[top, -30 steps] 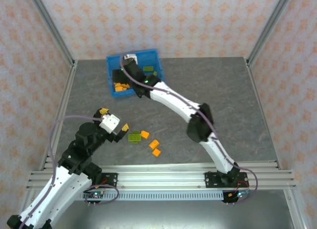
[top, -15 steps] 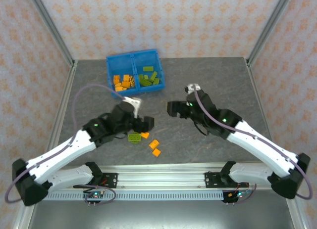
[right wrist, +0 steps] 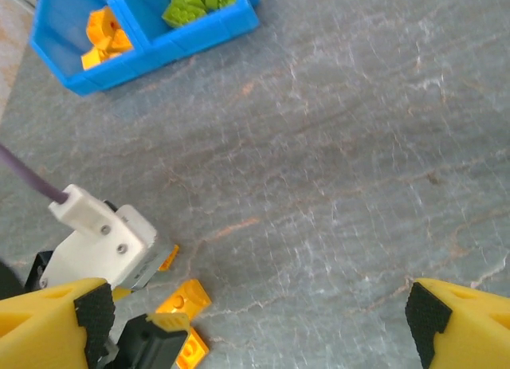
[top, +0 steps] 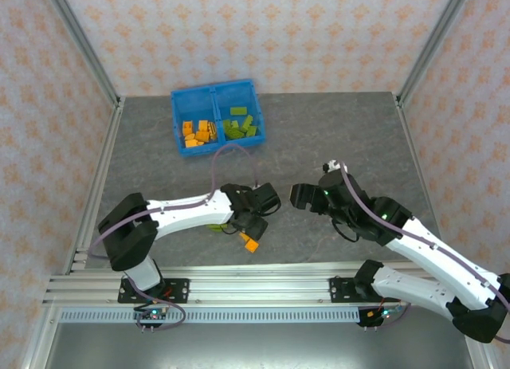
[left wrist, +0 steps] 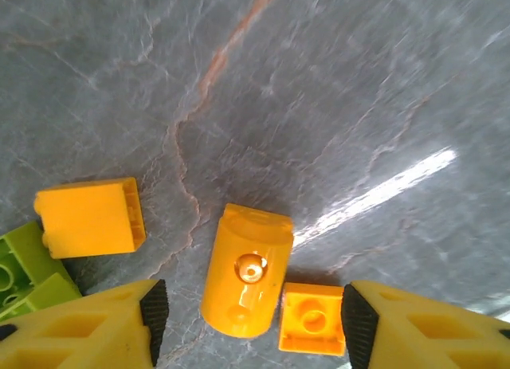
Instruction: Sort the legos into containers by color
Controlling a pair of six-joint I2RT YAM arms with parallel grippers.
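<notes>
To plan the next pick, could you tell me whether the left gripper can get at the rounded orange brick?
Probably yes: the left gripper hangs open over the rounded brick, nothing covering it; the square brick beside it might get caught.

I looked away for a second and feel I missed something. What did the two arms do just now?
The right gripper pulled back from over the blue bin to its own side, and it is open and empty. The left gripper swung out and came down over the loose orange bricks. Its jaws are open on either side of them, with nothing gripped yet. The bin and the loose bricks seem unmoved.
</notes>
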